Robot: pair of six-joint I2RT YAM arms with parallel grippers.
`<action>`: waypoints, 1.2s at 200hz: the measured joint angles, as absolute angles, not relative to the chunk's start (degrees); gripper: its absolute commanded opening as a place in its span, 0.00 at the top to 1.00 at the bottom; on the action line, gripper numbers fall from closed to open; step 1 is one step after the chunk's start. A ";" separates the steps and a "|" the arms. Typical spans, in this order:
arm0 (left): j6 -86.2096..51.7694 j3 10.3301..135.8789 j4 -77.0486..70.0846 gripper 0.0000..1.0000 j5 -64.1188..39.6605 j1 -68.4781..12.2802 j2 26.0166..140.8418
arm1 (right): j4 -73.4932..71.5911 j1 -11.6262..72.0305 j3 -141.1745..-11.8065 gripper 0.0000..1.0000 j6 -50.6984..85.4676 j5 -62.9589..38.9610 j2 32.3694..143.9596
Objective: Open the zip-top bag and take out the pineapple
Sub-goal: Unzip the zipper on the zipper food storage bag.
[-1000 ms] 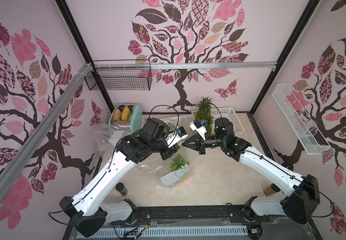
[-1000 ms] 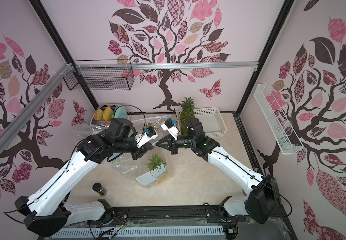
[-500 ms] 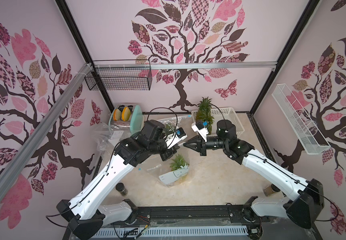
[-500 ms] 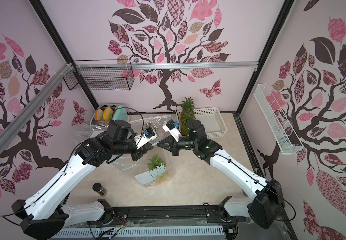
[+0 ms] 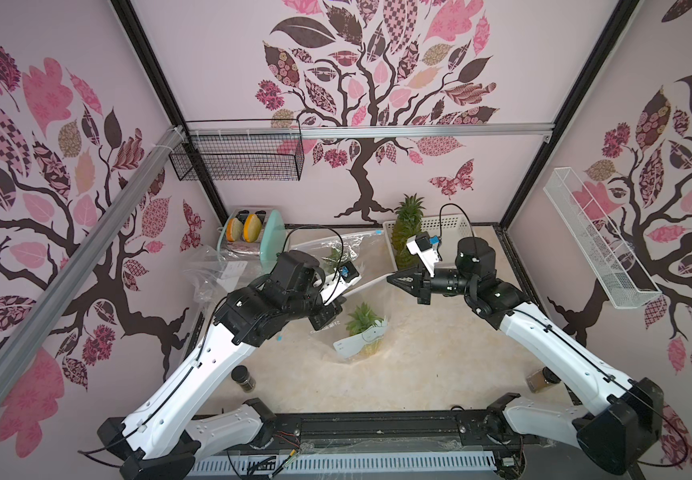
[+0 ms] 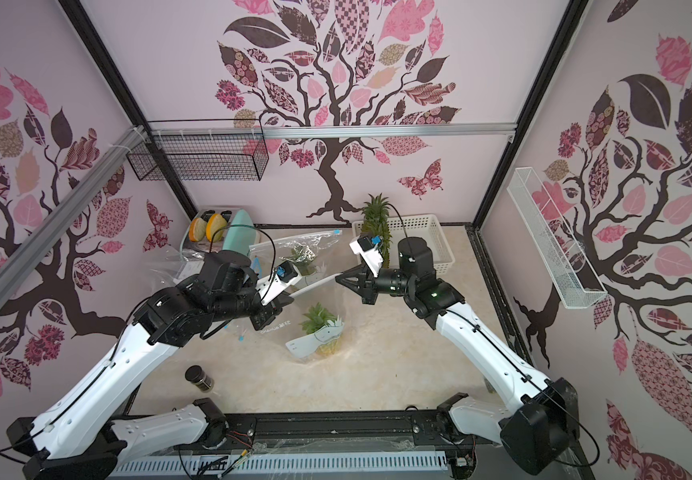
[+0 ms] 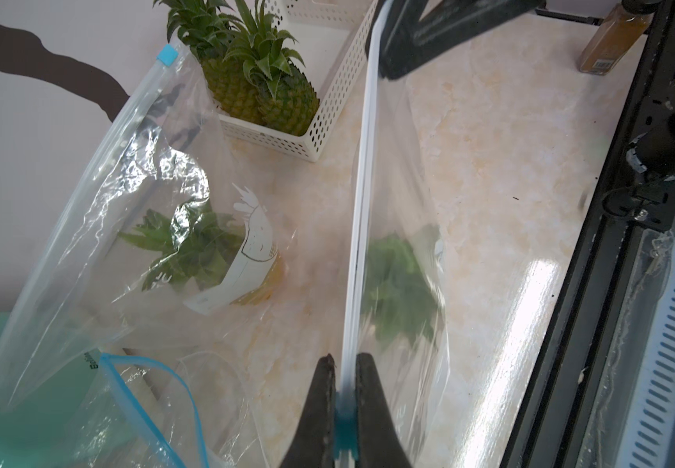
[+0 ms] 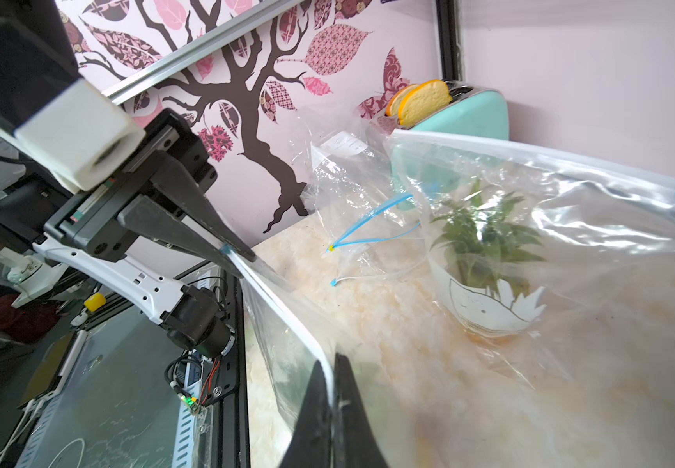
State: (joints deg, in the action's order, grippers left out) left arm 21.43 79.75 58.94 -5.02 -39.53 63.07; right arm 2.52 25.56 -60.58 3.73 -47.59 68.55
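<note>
Both arms hold the clear zip-top bag (image 7: 402, 170) up by its zip strip (image 7: 361, 210), stretched taut between them above the counter (image 5: 439, 365). The left end effector (image 7: 343, 364) is clamped on the strip's blue end and the right end effector (image 8: 329, 364) on the other. The pineapple (image 5: 364, 330), tagged in white, sits inside the bag on the counter below the strip.
</note>
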 measured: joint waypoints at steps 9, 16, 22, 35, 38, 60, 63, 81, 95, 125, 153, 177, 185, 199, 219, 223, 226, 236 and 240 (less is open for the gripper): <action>20.67 79.22 59.77 1.00 -4.32 -39.53 61.93 | 2.74 24.77 -60.27 1.00 3.62 -47.51 68.12; 19.86 78.78 60.62 1.00 -3.73 -39.53 60.99 | 3.01 24.36 -60.25 1.00 3.42 -47.42 67.96; 19.25 78.56 61.28 0.99 -3.33 -39.53 60.29 | 3.16 24.12 -60.25 1.00 3.22 -47.29 67.96; 17.65 78.08 62.74 0.99 -2.35 -39.53 58.50 | 3.68 23.88 -60.25 1.00 2.96 -47.03 68.01; 17.41 77.97 63.02 0.99 -2.13 -39.53 58.13 | 3.75 23.86 -60.25 1.00 2.92 -46.98 68.05; 14.83 77.56 65.19 0.98 -0.40 -39.53 55.24 | 4.10 23.81 -60.25 1.00 2.61 -46.52 68.47; 14.46 77.54 65.52 0.98 -0.12 -39.53 54.83 | 4.10 23.81 -60.25 1.00 2.59 -46.46 68.55; 12.56 77.38 67.33 0.98 1.43 -39.53 53.01 | 4.08 23.75 -60.25 1.00 2.57 -46.00 69.10; 11.31 76.99 68.51 0.98 2.48 -39.51 51.88 | 4.03 23.49 -60.25 1.00 2.57 -45.63 69.43; 8.97 75.72 70.11 0.97 3.77 -39.51 49.56 | 3.95 23.03 -60.25 1.00 2.55 -44.97 70.04; 7.49 75.16 70.04 0.96 3.92 -39.51 48.45 | 3.86 23.05 -60.27 1.00 2.55 -45.23 70.67; 6.74 75.18 70.35 0.94 4.01 -39.51 47.90 | 3.57 23.05 -60.38 1.00 2.59 -45.19 71.18; 6.44 75.18 70.83 0.92 4.12 -39.51 47.77 | 3.44 22.94 -60.51 1.00 2.68 -44.75 71.42; 5.96 75.13 72.86 0.86 4.49 -39.27 47.13 | 3.03 21.67 -61.06 1.00 2.98 -43.31 72.20; 5.54 74.74 73.17 0.72 3.92 -39.18 46.46 | 2.39 20.08 -62.04 0.96 3.51 -42.50 73.49; 5.61 74.52 72.84 0.70 3.57 -39.18 46.37 | 2.35 19.97 -62.22 0.94 3.73 -42.50 73.63; 5.15 74.35 72.58 0.68 3.29 -39.18 46.37 | 2.35 19.90 -62.30 0.90 3.77 -42.50 73.73; 5.13 73.65 71.61 0.63 2.37 -39.18 46.26 | 2.33 19.86 -62.50 0.83 4.38 -42.65 73.82; 4.60 73.36 71.18 0.60 2.04 -39.13 46.26 | 2.31 19.86 -62.52 0.81 4.21 -42.70 73.82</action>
State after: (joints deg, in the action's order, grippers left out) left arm 4.60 73.36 71.18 2.04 -39.13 46.26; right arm 2.31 19.86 -62.52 4.21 -42.70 73.82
